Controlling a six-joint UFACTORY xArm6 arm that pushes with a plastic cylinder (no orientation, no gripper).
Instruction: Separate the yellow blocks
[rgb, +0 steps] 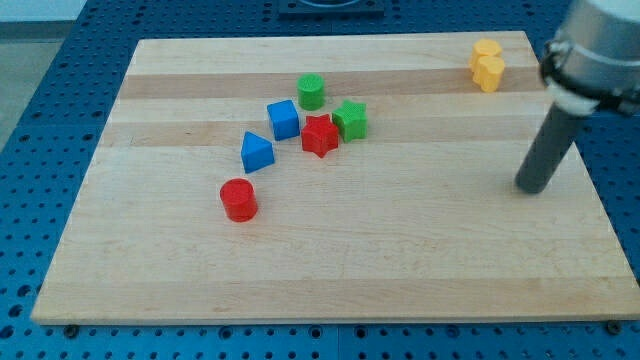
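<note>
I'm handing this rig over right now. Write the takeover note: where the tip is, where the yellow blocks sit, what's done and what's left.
Tip: my tip rests on the wooden board near the view's right edge, below the yellow pair and touching no block.
Yellow blocks: the upper yellow block and the lower yellow block sit pressed together at the view's top right corner; their shapes are hard to make out.
Done: nothing visible; the pair is still joined.
Left: bring the tip up between or beside them and push one away, probably toward the view's left.
Other blocks form a cluster left of centre, well away from the pair.
</note>
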